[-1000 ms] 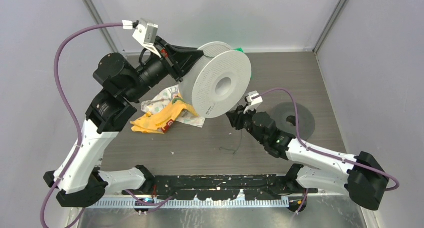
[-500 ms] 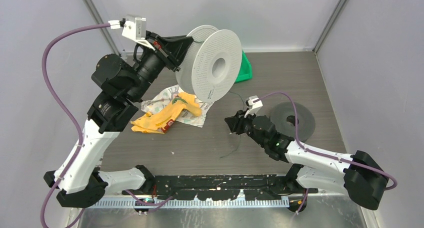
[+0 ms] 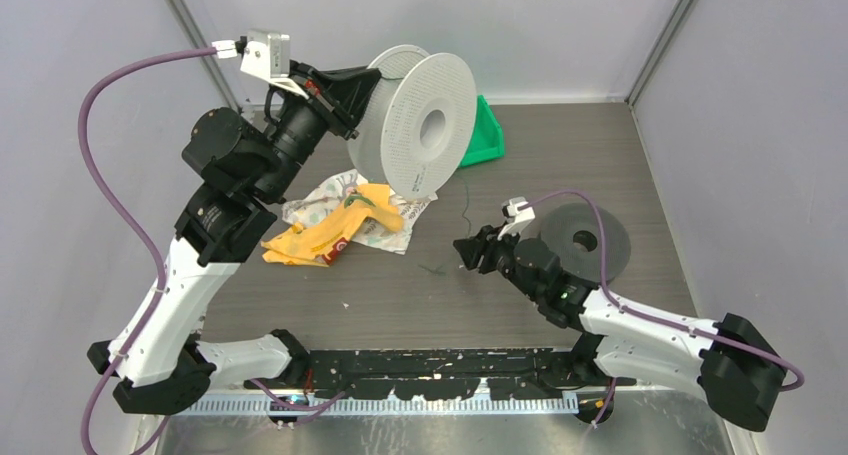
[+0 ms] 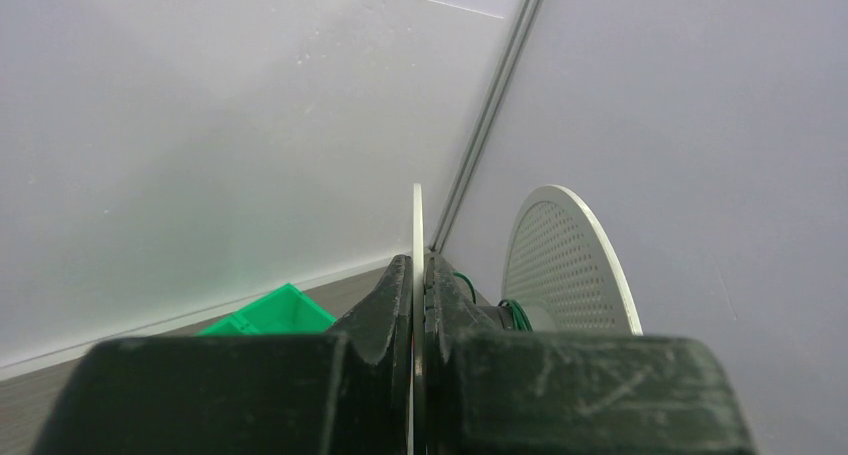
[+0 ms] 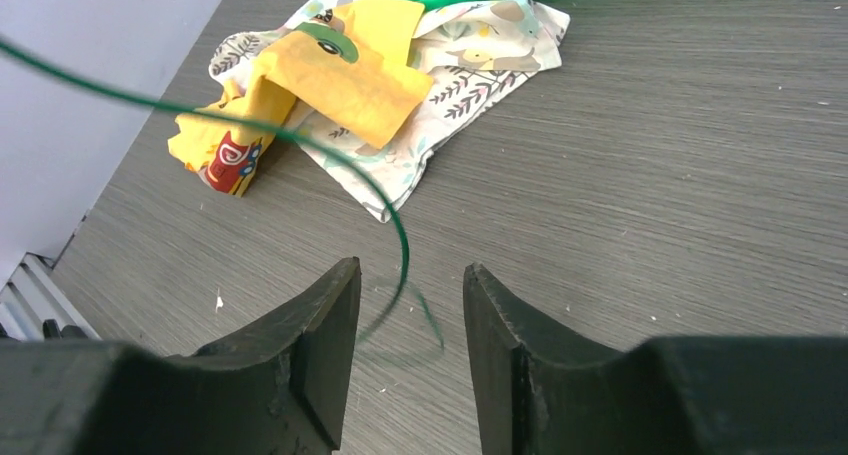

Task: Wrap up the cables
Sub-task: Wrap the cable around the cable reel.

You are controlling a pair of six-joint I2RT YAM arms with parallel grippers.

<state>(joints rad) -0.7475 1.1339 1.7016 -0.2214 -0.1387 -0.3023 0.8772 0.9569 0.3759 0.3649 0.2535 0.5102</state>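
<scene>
Pincers: left [image 4: 415, 272] on spool [image 4: 572, 260], right [image 5: 410, 277] ajar

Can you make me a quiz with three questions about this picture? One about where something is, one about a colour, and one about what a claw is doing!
1. Where is the white spool?
A lying flat
B held up by the left gripper
C hidden under cloth

2. What colour is the thin cable by the right gripper?
A green
B yellow
C red

3. How are the right gripper's jaws?
A open
B shut on the cable
C shut on a spool

Answers:
1 B, the left gripper pinches the spool's rim in the air.
2 A, the right wrist view shows a dark green wire.
3 A, a gap shows between them, pinching nothing.
</scene>
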